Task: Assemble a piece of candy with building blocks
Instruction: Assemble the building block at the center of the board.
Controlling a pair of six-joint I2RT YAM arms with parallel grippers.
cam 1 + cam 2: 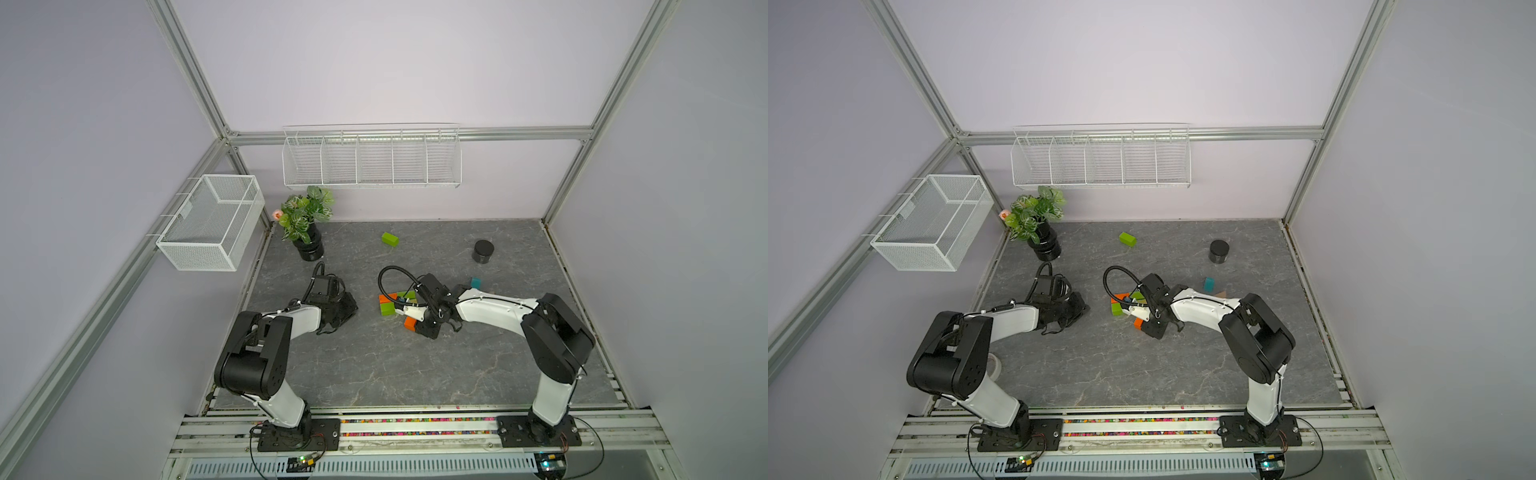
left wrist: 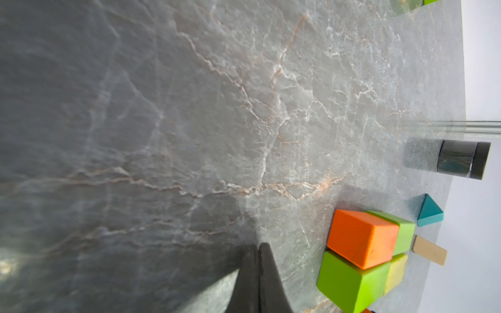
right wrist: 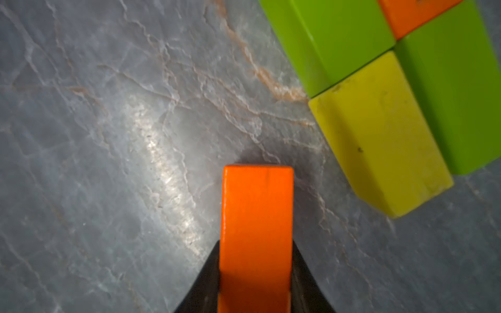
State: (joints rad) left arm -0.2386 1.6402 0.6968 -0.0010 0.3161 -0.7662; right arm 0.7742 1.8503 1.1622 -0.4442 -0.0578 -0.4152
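**Two arms low, one orange brick in the right jaws**

We see the right arm [image 1: 498, 309] stretched from its base, elbow high, forearm sloping down to mid-table. Its wrist is bent so the right gripper [image 3: 256, 244] points down at the grey, marble-veined table [image 1: 374, 365]. Its black, tapered jaws stand partway apart, clamped on the long sides of the held brick [image 3: 257, 206], glossy orange and square-edged. Whether it touches the table we cannot tell. Just beside it sits the unfinished candy [image 2: 362, 238]: four bricks pressed into a two-by-two, two green, one orange, one scuffed yellow brick [image 3: 379, 141]. The left arm [image 1: 295, 320] folds tight, forearm low. The left gripper [image 2: 257, 249] hangs near the candy's other side, jaws pressed together on nothing. Beyond the candy lie a teal triangle [image 2: 431, 212] and a tan plank [image 2: 429, 250], both apart from it. A lone green brick [image 1: 390, 239] lies well apart by the back wall, as does a black jar [image 1: 483, 251].
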